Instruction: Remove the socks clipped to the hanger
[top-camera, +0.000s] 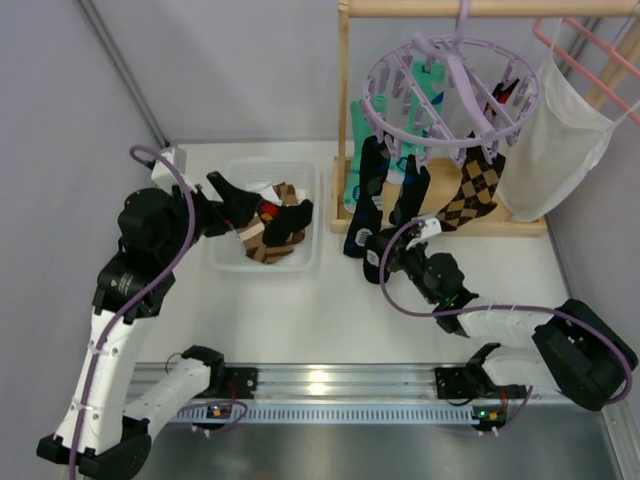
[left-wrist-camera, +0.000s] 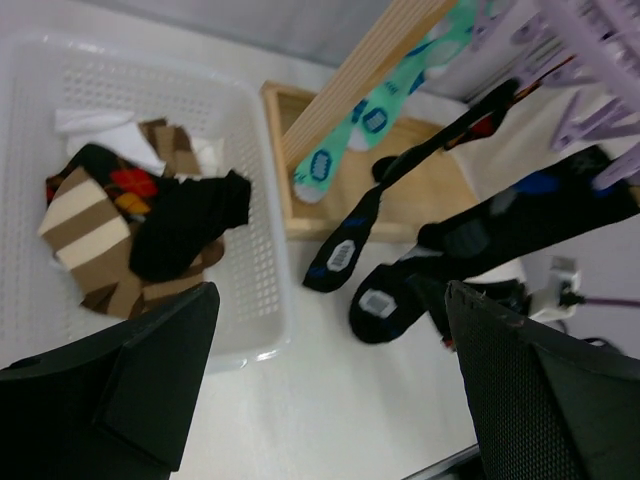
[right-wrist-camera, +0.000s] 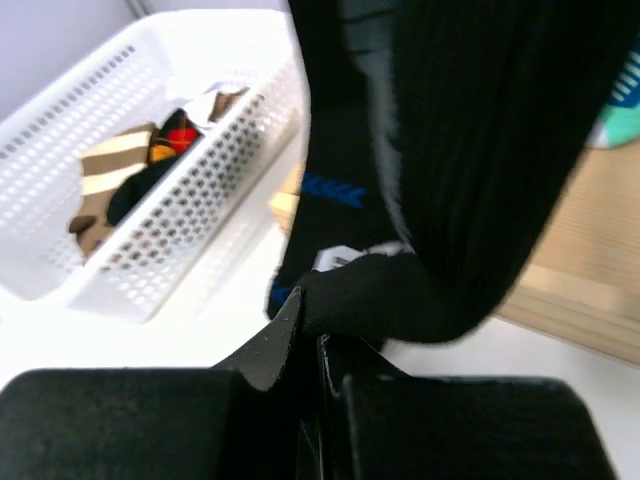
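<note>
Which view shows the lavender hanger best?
Top external: the whole hanger, hook to ring, hangs from the rack. Left wrist catches only a few pegs at its top right corner. Right wrist shows none of it, only a black sock.

fingers (right-wrist-camera: 268, 352) pinching black sock (right-wrist-camera: 470, 160), white basket (right-wrist-camera: 195, 205) at left

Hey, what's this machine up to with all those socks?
It is taking socks off the lavender hanger. The right gripper is shut on the lower end of a black sock that hangs from the hanger, not yet pulled free. The left gripper hangs open over the white basket, where a few socks already lie.
</note>
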